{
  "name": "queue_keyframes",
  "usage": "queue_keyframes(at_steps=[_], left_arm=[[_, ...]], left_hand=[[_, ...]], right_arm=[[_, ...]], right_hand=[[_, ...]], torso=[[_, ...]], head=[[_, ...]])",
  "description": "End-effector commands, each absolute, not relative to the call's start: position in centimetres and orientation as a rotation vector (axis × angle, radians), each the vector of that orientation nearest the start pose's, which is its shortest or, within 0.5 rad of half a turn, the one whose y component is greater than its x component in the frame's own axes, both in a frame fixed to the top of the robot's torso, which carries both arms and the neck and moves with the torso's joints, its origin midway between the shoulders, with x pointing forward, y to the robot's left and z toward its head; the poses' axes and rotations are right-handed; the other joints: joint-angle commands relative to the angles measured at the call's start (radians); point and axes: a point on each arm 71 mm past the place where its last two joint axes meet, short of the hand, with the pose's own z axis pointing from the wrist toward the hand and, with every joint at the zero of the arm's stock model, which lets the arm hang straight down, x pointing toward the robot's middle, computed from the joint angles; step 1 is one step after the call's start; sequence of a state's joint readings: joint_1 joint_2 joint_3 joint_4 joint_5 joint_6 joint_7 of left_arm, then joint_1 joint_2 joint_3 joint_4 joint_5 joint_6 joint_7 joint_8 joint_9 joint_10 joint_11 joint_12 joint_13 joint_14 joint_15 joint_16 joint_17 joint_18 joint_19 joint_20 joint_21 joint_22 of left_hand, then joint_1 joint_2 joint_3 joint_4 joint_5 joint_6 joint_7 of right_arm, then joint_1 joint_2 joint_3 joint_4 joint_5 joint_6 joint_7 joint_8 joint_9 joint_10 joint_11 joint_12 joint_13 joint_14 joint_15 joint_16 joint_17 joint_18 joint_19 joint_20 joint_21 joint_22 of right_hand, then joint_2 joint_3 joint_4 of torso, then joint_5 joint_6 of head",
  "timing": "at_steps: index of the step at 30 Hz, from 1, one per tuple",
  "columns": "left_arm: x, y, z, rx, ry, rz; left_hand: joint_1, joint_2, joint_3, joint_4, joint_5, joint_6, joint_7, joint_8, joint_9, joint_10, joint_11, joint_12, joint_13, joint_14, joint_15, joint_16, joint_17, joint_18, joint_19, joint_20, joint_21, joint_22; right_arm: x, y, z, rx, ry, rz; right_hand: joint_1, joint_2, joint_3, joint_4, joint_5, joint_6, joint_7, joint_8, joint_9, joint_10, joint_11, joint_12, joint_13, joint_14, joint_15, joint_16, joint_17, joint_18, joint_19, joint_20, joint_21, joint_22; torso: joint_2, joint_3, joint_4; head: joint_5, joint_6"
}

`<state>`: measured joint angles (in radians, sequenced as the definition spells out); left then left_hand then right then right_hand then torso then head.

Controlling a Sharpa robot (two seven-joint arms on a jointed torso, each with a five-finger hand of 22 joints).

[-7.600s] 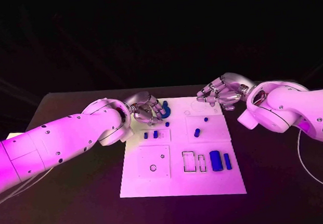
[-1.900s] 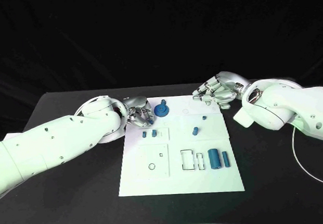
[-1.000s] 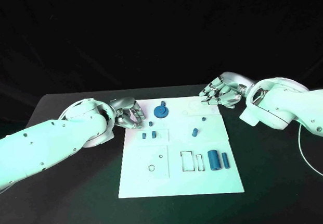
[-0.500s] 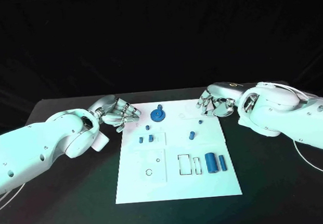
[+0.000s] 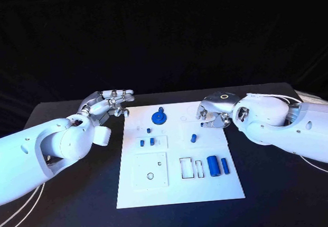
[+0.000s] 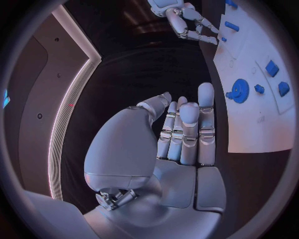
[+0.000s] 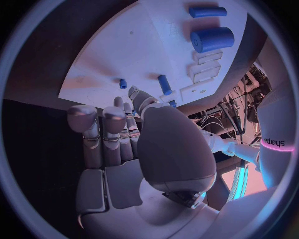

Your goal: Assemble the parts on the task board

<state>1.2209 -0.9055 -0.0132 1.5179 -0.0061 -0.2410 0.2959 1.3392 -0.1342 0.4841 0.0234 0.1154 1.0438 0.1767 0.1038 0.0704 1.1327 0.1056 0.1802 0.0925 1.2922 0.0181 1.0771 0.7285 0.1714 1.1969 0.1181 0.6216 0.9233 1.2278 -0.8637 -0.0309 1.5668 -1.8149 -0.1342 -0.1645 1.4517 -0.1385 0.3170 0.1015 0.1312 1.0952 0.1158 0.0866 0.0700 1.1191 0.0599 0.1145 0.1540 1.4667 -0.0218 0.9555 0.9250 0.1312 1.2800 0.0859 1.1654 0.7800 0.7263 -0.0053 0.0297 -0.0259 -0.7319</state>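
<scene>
The white task board (image 5: 179,186) lies between the left robot hand (image 5: 109,103) and right robot hand (image 5: 212,113), both holding nothing, fingers partly bent.

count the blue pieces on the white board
8, unless a hand hides more: gear at the far end; small peg below it; pair at left; two pegs at middle right; thick cylinder and thin bar at near right.

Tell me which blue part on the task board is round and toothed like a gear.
The gear near the board's far edge; the other blue parts are plain pegs and cylinders.
</scene>
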Motion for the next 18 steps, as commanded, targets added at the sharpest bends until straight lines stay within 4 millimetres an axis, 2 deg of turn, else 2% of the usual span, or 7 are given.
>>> queue_keyframes(at_steps=[1, 9, 12, 18], left_arm=[[49.6, 24.1, -16.2, -1.208, 1.382, -1.569], [49.5, 24.2, -16.2, -1.217, 1.386, -1.562], [49.5, 24.3, -16.3, -1.222, 1.392, -1.556], [49.4, 24.4, -16.4, -1.226, 1.399, -1.553]], left_hand=[[-0.010, 0.000, -0.008, -0.002, 0.006, -0.003, -0.002, 0.003, -0.001, -0.005, -0.004, 0.008, 0.001, -0.009, -0.001, -0.007, -0.004, 0.012, -0.006, 0.000, -0.007, -0.002], [-0.005, 0.002, -0.010, -0.005, 0.007, -0.002, -0.002, 0.004, -0.001, -0.005, -0.004, 0.012, 0.002, -0.011, -0.002, -0.010, -0.010, 0.012, -0.005, 0.000, -0.011, -0.006], [-0.004, 0.002, -0.011, -0.006, 0.007, -0.003, -0.001, 0.004, -0.001, -0.007, -0.004, 0.013, 0.003, -0.007, -0.002, -0.004, -0.001, 0.012, -0.004, 0.000, -0.012, -0.007], [-0.004, 0.002, -0.011, -0.006, 0.007, -0.003, -0.001, 0.003, -0.001, -0.007, -0.004, 0.013, 0.003, -0.006, -0.002, -0.003, 0.000, 0.012, -0.004, 0.000, -0.013, -0.007]], right_arm=[[48.1, -19.4, -17.8, -0.594, 1.675, 0.319], [48.5, -19.4, -18.4, -0.600, 1.685, 0.311], [48.7, -19.3, -18.6, -0.602, 1.689, 0.310], [48.8, -19.2, -19.1, -0.606, 1.704, 0.316]], right_hand=[[0.000, -0.004, 0.008, 0.000, -0.001, 0.004, -0.003, -0.007, 0.000, -0.008, -0.001, -0.007, -0.004, 0.009, -0.006, -0.005, -0.002, 0.010, -0.001, -0.010, -0.007, -0.002], [-0.004, 0.002, 0.030, -0.006, 0.001, 0.019, -0.009, -0.006, 0.001, 0.003, -0.007, -0.007, -0.024, 0.009, -0.018, -0.011, -0.009, 0.011, 0.001, -0.019, -0.010, -0.005], [-0.005, 0.006, 0.041, -0.009, 0.000, 0.026, -0.012, -0.006, 0.002, 0.010, -0.009, -0.006, -0.032, 0.010, -0.022, -0.014, -0.012, 0.011, 0.002, -0.023, -0.011, -0.006], [-0.009, 0.012, 0.060, -0.015, -0.007, 0.039, -0.014, -0.004, 0.004, 0.023, -0.011, -0.006, -0.045, 0.010, -0.026, -0.016, -0.014, 0.011, 0.004, -0.027, -0.013, -0.008]], torso=[[0.001, 0.0003, 0.0010], [0.001, 0.0000, 0.0010], [0.002, 0.0021, 0.0002], [0.001, 0.0000, 0.0001]], head=[[-0.001, 0.001], [-0.003, -0.001], [0.002, -0.002], [0.001, -0.005]])
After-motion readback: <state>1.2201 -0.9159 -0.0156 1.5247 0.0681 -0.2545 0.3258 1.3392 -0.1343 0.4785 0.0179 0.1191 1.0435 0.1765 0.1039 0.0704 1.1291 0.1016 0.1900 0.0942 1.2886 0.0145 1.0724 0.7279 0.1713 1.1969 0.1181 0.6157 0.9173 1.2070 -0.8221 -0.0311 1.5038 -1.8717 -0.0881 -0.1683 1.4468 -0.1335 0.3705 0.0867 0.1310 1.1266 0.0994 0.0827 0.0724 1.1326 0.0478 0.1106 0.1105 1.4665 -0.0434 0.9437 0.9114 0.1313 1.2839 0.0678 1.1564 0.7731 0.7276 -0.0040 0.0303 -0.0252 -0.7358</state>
